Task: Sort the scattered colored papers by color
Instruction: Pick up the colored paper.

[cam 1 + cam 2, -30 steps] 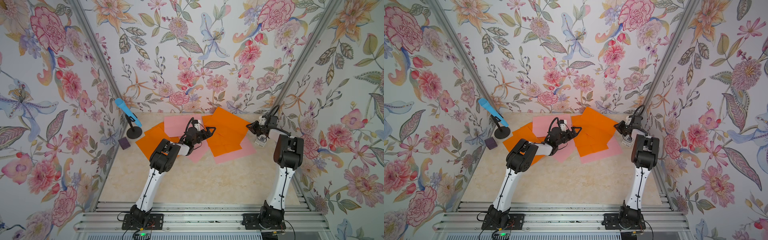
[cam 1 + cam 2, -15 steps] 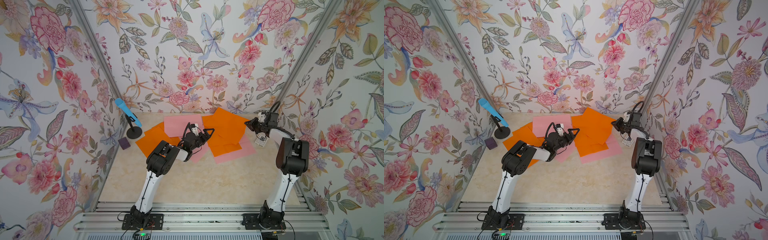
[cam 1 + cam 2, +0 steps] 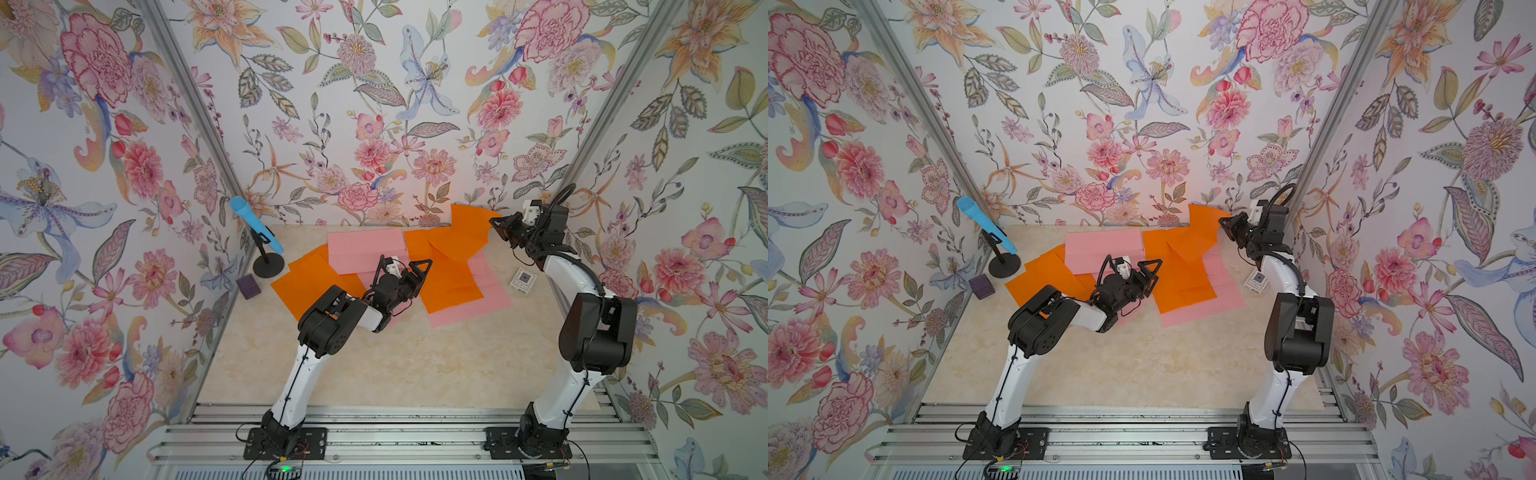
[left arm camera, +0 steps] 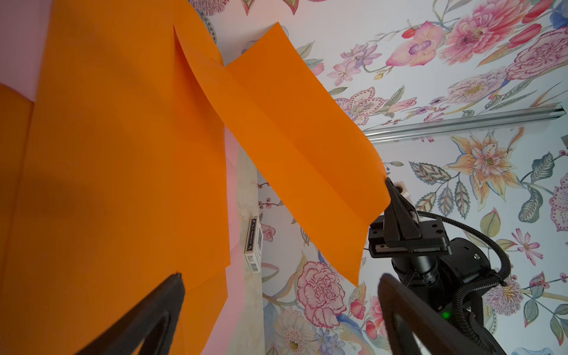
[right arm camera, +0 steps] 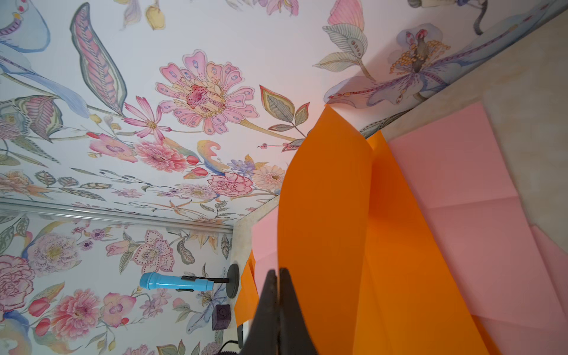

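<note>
Several colored papers lie overlapping at the back of the table: a pink sheet (image 3: 365, 249), an orange sheet (image 3: 307, 282) at the left, an orange sheet (image 3: 449, 282) in the middle, and a pink sheet (image 3: 478, 305) under it. My right gripper (image 3: 494, 222) (image 3: 1222, 223) (image 5: 278, 272) is shut on the right corner of another orange sheet (image 3: 461, 235) (image 5: 325, 215), which curls up off the pile near the back wall. My left gripper (image 3: 405, 261) (image 4: 280, 276) hangs open above the middle of the pile, holding nothing.
A blue microphone on a stand (image 3: 255, 224) and a small purple block (image 3: 248, 286) sit at the left wall. A white printed card (image 3: 523, 280) lies near the right arm. Floral walls close in on three sides. The bare marble table (image 3: 374, 365) stretches toward the front.
My right gripper has closed on the orange sheet's corner and risen toward the back wall, lifting that corner. The left gripper has stayed open and barely shifted.
</note>
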Tool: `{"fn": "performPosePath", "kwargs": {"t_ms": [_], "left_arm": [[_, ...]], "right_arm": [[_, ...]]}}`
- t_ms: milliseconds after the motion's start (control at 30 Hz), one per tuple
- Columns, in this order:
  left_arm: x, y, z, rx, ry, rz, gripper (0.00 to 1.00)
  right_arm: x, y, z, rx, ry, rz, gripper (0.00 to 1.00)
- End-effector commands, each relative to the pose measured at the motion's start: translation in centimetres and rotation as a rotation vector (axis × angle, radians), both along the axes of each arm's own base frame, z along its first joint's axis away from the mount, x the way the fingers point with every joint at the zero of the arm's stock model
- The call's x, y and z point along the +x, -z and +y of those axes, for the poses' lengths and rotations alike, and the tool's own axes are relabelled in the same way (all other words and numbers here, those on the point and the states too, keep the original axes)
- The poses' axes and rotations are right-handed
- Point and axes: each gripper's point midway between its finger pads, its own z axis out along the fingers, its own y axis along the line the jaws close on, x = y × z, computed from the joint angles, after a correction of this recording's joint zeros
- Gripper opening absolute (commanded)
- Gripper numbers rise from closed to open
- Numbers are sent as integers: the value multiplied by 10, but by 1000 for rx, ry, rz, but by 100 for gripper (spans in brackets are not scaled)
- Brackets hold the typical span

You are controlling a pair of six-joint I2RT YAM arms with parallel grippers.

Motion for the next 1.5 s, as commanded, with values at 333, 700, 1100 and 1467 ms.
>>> {"fn": "performPosePath", "kwargs": {"t_ms": [333,700,1100,1467], "left_arm": [[19,-65,-27,-426,-38,-48,100],[-6,-77,-61,-519,182,79,100],[-26,-74,-98,-628,324,191,100],[-17,-71,-96,-689,317,151,77]], "right_arm": [[-43,-71,17,47,-8,-125,4],[-61,-77,16,56,-51,-160,5],[-87,-81,21,69,-103,-180,6],[-129,-79,13,38,-113,-184,8]]}}
